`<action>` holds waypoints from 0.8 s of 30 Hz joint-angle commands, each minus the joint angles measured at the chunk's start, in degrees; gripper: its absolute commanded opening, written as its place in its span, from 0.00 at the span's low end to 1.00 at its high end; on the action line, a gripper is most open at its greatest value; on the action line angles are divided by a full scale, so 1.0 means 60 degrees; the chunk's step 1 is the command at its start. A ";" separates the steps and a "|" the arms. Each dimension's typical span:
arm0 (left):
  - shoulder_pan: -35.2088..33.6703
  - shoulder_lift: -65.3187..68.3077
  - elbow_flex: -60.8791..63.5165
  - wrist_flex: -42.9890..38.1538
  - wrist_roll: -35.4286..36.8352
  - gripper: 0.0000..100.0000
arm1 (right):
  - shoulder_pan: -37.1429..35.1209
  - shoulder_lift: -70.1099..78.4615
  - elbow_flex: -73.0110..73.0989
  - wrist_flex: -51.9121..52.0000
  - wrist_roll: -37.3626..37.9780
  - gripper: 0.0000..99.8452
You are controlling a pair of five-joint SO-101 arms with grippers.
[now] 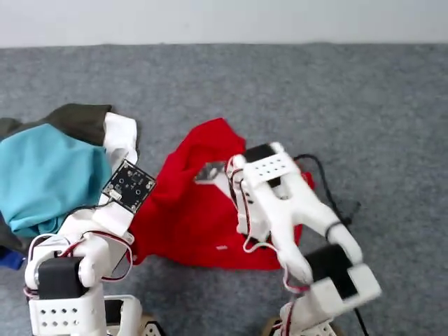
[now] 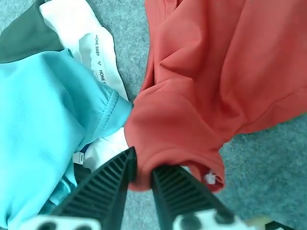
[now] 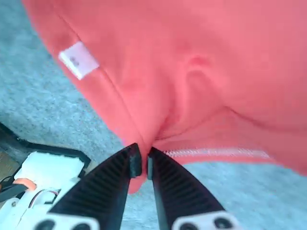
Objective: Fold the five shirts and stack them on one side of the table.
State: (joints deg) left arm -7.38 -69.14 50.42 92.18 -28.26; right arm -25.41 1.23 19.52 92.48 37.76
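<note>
both the left gripper (image 2: 143, 166) and right gripper (image 3: 143, 157) are clenched on edges of the red shirt (image 1: 183, 210), mid-table beside the pile (image 1: 49, 175), likely to spread it flat for folding.

red shirt (image 1: 189, 210): soft matt cloth, smooth knit, creased
teal shirt (image 1: 42, 175): thin cloth, fine mesh texture, faint sheen
white shirt (image 2: 72, 24): matt cloth
dark green shirt (image 1: 84, 119): matt cloth
table (image 1: 350, 105): rough grey felt-like covering
left gripper (image 2: 143, 163): black ribbed matt plastic
right gripper (image 3: 143, 155): same ribbed plastic
arm shells (image 1: 280, 189): smooth white plastic
</note>
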 commanded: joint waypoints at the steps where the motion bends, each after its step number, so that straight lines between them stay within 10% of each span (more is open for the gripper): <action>1: -0.0044 -0.0103 -0.0315 -0.0425 0.0059 0.02 | 0.0344 -0.1751 -0.1319 0.1121 0.0147 0.01; 24: 0.0015 -0.0015 -0.5282 -0.6652 0.1641 0.02 | 0.3744 -0.5868 -0.8059 0.1004 0.0147 0.01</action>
State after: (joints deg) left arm -7.21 -69.58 21.85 59.30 -17.01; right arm -5.98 -32.79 -21.98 100.13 38.20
